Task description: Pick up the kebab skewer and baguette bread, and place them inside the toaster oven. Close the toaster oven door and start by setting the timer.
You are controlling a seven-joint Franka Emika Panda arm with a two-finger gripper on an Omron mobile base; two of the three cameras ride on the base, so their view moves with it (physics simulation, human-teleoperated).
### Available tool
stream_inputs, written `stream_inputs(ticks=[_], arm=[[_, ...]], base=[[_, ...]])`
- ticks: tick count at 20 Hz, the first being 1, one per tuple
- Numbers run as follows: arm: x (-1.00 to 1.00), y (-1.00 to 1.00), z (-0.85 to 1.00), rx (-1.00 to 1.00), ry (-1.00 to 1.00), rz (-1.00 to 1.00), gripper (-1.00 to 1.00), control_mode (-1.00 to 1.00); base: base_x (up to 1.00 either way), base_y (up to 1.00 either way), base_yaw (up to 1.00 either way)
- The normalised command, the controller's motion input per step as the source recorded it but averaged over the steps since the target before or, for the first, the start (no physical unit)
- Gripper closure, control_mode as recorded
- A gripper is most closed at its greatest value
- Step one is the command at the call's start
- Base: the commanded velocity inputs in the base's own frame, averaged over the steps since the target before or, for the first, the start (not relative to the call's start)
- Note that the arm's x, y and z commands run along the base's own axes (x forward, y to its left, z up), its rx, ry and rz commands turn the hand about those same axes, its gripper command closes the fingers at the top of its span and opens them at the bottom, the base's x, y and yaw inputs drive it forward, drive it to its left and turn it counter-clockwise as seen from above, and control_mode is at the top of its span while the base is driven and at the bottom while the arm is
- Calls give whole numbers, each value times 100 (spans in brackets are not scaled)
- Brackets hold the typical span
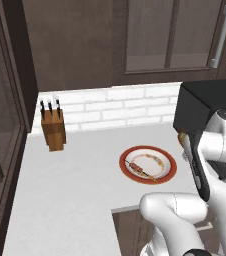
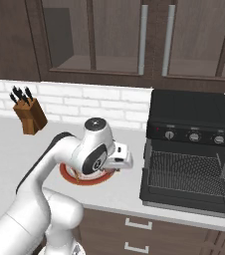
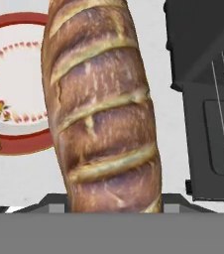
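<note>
Baguette bread (image 3: 104, 114): golden-brown, pale slashes, seemingly gripped.

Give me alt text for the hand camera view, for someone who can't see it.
A golden-brown baguette bread with pale crust slashes runs up the picture from between the gripper's fingers at the bottom edge. Behind it on the left lies a red-rimmed plate on the white counter; on the right is the black toaster oven with its door open.
</note>
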Motion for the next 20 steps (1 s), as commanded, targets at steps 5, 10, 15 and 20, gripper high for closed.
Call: stream_inputs(ticks=[5,10,15,20], arm=[[-1,-100,48,0,0,-9,100,-100],[17,-100,21,0,0,-12,100,-100],[16,-100,0,0,0,-10,100,-100],[41,-100,-14,0,2,-5,100,-100]], base=[[0,0,0],[0,0,0],[0,0,0],[0,0,0]])
